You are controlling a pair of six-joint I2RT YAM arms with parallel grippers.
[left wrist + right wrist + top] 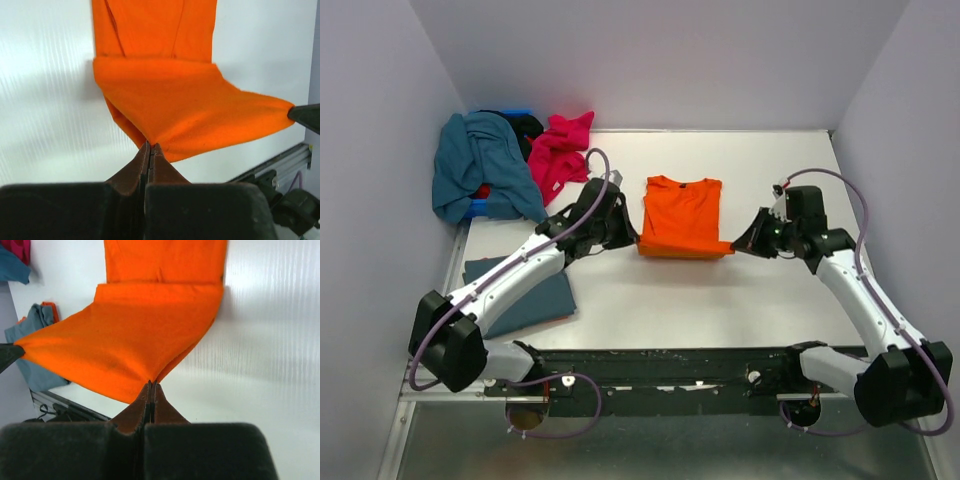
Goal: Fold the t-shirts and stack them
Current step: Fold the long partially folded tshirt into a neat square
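Observation:
The bright orange t-shirt (682,215) lies in the middle of the white table, its near hem lifted and folded toward its collar. My left gripper (632,238) is shut on the hem's left corner (150,140). My right gripper (738,246) is shut on the hem's right corner (151,379). The hem hangs stretched between them above the table. A folded slate blue-grey t-shirt (530,295) lies flat at the near left, partly under my left arm. A teal t-shirt (480,165) and a magenta-pink t-shirt (558,150) lie crumpled at the far left.
A blue bin (478,208) sits under the teal shirt in the far left corner, with dark cloth (525,125) behind it. Grey walls close the table at left, back and right. A black rail (720,365) runs along the near edge.

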